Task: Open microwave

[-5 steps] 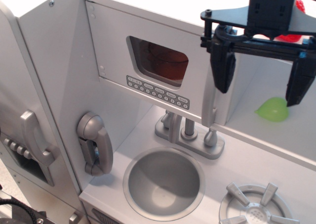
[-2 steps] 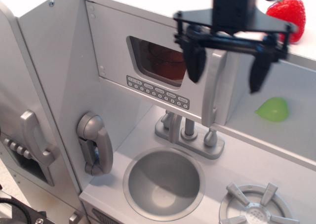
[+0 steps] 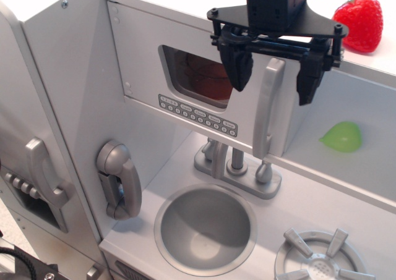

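View: observation.image, the only view, looking down on a toy kitchen
Microwave (image 3: 185,88): light grey box at 12 o'clock of the frame; door shut and flush, rounded clear window, row of small buttons below it
Door handle (image 3: 267,110): vertical grey bar on the door's right edge, at 3 o'clock of the window
Gripper (image 3: 274,76): black, fingers spread wide, one at 9 o'clock of the handle's top and one at 3 o'clock; the handle stands between them, contact with either finger not evident
Strawberry (image 3: 359,21): red toy on the top ledge, at 2 o'clock of the gripper
Cubby object (image 3: 341,136): green, in the doorless compartment at 4 o'clock of the handle
Faucet (image 3: 238,165): at 6 o'clock of the handle, behind the round sink (image 3: 205,227)
Telephone (image 3: 120,180): grey handset on the wall at 9 o'clock of the sink
Burner (image 3: 322,256): at 3 o'clock of the sink
Stage, judged: handle straddled, grasp not yet made
Risk: closing this high on the bar may catch only its rounded top; a pull could then slip off, leaving the door shut
Risk: the left finger sits over the door face; pressing in would hold the door closed
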Robot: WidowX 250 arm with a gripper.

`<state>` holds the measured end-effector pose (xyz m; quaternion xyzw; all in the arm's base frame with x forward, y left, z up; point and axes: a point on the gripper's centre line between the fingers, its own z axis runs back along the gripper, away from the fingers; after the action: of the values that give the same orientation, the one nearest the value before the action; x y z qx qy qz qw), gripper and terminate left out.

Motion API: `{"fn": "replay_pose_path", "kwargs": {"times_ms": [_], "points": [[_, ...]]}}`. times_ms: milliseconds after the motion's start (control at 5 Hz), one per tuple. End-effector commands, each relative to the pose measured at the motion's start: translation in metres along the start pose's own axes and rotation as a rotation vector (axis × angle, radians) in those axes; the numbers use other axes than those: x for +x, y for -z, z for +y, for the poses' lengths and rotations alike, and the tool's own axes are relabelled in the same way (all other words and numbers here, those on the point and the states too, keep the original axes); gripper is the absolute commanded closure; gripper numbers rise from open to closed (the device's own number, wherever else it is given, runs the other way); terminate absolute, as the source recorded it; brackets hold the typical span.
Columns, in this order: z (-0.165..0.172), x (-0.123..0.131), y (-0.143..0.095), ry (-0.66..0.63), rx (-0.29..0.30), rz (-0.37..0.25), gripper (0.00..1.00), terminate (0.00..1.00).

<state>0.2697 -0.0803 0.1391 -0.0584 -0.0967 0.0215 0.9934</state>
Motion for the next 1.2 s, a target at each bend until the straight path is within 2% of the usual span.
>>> {"fn": "replay_pose_path", "kwargs": {"times_ms": [0, 600, 800, 1000], "points": [[-0.002, 0.002, 0.016, 0.027, 0.020, -0.036, 0.00, 0.00], [0.002, 0.020, 0.029, 0.013, 0.067, -0.125, 0.00, 0.00], [0.000, 0.020, 0.028, 0.042, 0.053, -0.117, 1.00, 0.00], [-0.001, 0.018, 0.026, 0.051, 0.046, -0.105, 1.00, 0.00]]}}
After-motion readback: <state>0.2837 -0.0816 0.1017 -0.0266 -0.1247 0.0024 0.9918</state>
